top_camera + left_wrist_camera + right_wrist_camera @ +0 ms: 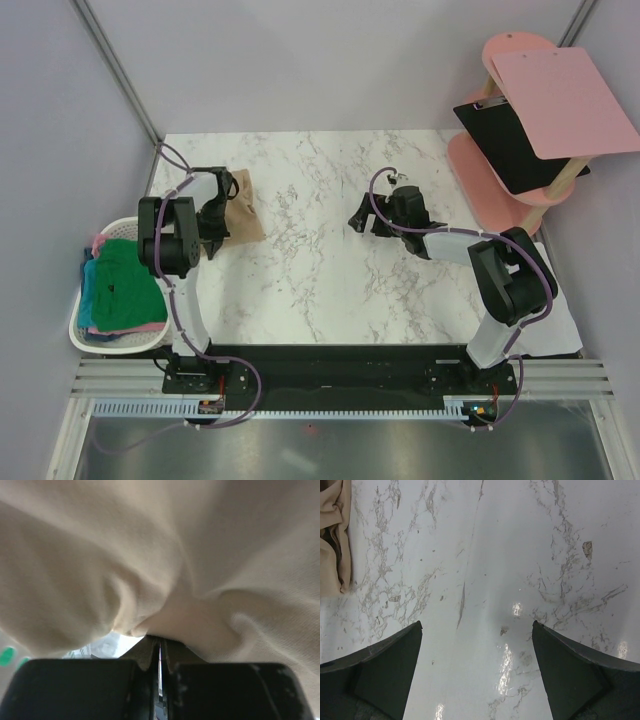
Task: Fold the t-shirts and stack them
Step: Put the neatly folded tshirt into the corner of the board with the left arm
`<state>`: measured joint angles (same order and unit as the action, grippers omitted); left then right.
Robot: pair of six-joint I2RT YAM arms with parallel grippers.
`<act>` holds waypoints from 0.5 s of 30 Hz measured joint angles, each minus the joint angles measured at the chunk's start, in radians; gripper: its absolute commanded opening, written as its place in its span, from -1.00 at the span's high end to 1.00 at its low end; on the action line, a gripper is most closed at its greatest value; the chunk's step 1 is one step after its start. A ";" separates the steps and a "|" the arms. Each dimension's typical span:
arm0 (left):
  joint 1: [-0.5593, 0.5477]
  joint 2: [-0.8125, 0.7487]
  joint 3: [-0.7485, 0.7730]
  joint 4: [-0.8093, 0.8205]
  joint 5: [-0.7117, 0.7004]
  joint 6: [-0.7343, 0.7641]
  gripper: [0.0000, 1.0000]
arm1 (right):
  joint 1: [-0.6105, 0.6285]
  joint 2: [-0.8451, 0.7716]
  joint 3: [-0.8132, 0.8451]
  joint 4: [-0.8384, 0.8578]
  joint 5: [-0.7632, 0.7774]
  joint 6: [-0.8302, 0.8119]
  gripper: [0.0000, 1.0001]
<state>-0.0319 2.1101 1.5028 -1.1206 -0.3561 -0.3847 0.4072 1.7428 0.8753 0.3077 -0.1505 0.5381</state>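
Note:
The tan t-shirt (243,208) lies bunched at the left of the marble table (320,290). My left gripper (216,228) is shut on its edge. In the left wrist view the tan cloth (165,555) fills the frame and bunches right at the closed fingertips (161,645). My right gripper (358,218) is open and empty over bare marble at the table's middle. In the right wrist view its fingers (385,660) stand wide apart, with the tan t-shirt (334,535) at the upper left. Green (128,282), teal-blue (88,290) and pink t-shirts lie in the basket.
A white slatted laundry basket (92,342) stands off the table's left edge. A pink stool-like stand (500,170) at the back right holds a pink clipboard (565,100) and a black clipboard (510,145). Grey walls enclose the table.

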 measured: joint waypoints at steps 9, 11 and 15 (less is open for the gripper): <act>0.047 0.106 0.221 0.035 -0.031 -0.004 0.96 | -0.006 0.003 0.000 0.009 -0.018 -0.001 -0.96; 0.070 0.121 0.256 0.045 -0.037 -0.003 0.96 | -0.006 0.003 0.000 0.011 -0.018 -0.001 -0.96; 0.117 0.136 0.288 0.050 -0.039 -0.003 0.96 | -0.006 0.003 -0.002 0.012 -0.020 -0.003 -0.96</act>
<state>0.0856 2.2459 1.7908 -1.0710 -0.3954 -0.3882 0.4011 1.7458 0.8734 0.3195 -0.1707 0.5346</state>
